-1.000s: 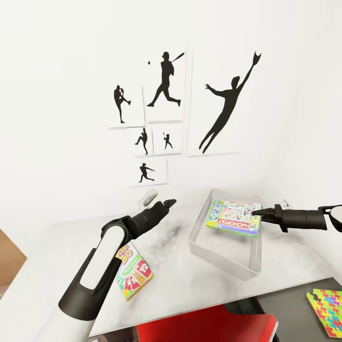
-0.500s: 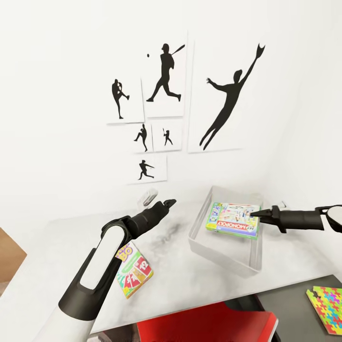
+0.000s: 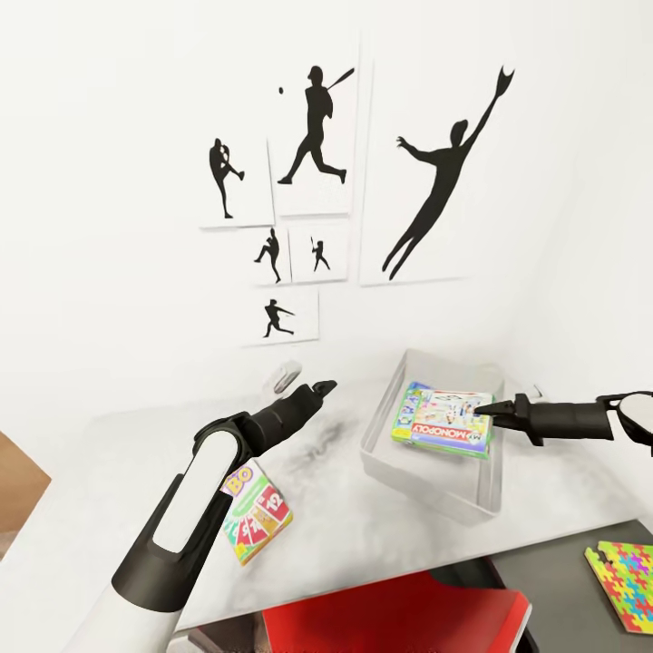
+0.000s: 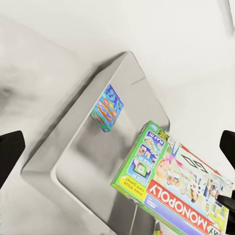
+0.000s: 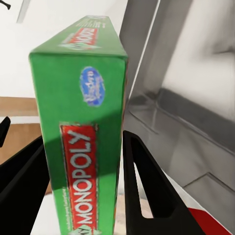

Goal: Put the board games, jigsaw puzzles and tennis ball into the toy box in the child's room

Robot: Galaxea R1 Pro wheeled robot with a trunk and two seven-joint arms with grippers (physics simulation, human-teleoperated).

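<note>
My right gripper (image 3: 483, 414) is shut on the edge of the MONOPOLY board game (image 3: 443, 422), holding it tilted just above the pale grey toy box (image 3: 417, 481) on the table (image 3: 363, 535). In the right wrist view the box's green edge (image 5: 83, 147) sits between my fingers (image 5: 147, 186). A small blue board game (image 4: 107, 107) lies inside the toy box (image 4: 83, 161), with the MONOPOLY box (image 4: 176, 181) over it. The SKIP-BO board game (image 3: 257, 511) lies on the table beneath my left arm. My left gripper (image 3: 317, 388) hovers open to the left of the toy box. One jigsaw puzzle (image 3: 626, 585) lies at the lower right.
The jigsaw puzzle rests on a lower dark grey desk (image 3: 562, 580). A red seat (image 3: 390, 617) stands under the table's front edge. A small pale object (image 3: 287, 372) lies by the wall, under the baseball silhouette prints (image 3: 317, 127). The wall closes off the table's far side.
The head view has shifted a little, so the prints sit higher. My right gripper with the MONOPOLY box has edged slightly down and left over the toy box. The left arm holds still.
</note>
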